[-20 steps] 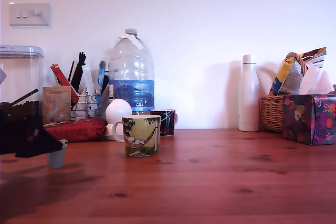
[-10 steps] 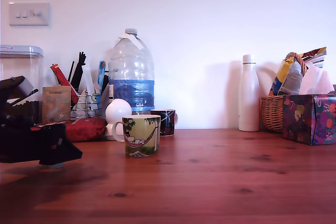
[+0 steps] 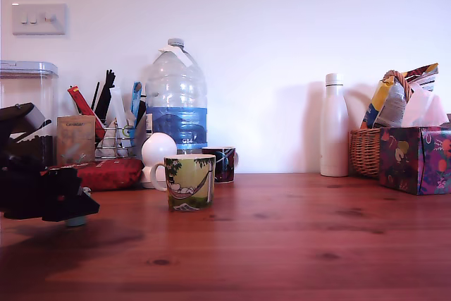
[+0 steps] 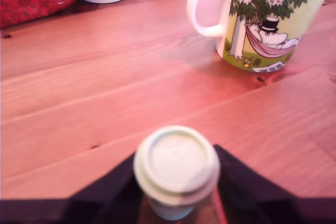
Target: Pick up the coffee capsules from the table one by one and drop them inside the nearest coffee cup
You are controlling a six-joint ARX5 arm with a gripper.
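A pale grey-green coffee capsule point(image 4: 176, 169) stands upright on the wooden table, rim up, and my gripper point(image 4: 176, 151) is shut on it with a dark finger point(image 4: 105, 195) pressed against each side. In the exterior view my black gripper point(image 3: 84, 206) sits low at the left. It hides most of the capsule point(image 3: 75, 221), so only the base shows, down at the tabletop. The coffee cup point(image 3: 190, 182), with its hammock picture and white handle, stands on the table to the exterior view's right of the gripper. It fills a corner of the wrist view as the cup point(image 4: 262, 19), a short gap beyond the capsule.
Behind the cup are a dark patterned mug point(image 3: 222, 163), a white egg-shaped object point(image 3: 158, 149), a red pouch point(image 3: 106, 173) and a large water bottle point(image 3: 176, 103). A white bottle point(image 3: 335, 132), a basket point(image 3: 366, 151) and a patterned box point(image 3: 416, 158) stand at the back right.
My gripper moved right from the exterior view's left edge over the capsule, which stood in plain sight a second ago. It then settled lower around it, hiding most of it.
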